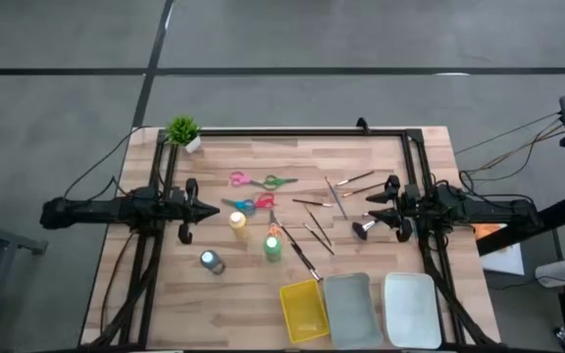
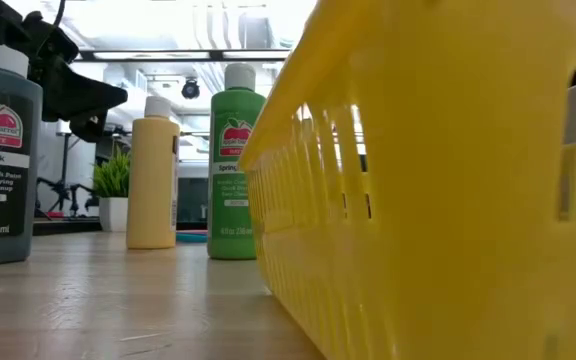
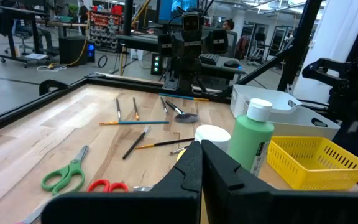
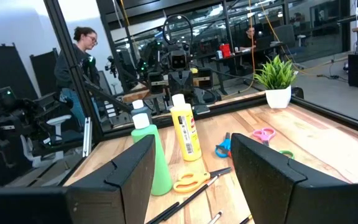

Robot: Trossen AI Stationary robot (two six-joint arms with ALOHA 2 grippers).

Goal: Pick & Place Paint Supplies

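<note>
Bottles (image 1: 237, 222) three, scissors (image 1: 253, 204) five, trays (image 1: 357, 309) three

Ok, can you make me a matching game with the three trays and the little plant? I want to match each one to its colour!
Things:
1. tray nearest the paint bottles
2. middle tray
3. tray nearest the right arm
4. potted plant

Colours:
A. white
B. green
C. yellow
D. grey

Pairs: 1-C, 2-D, 3-A, 4-B
</note>
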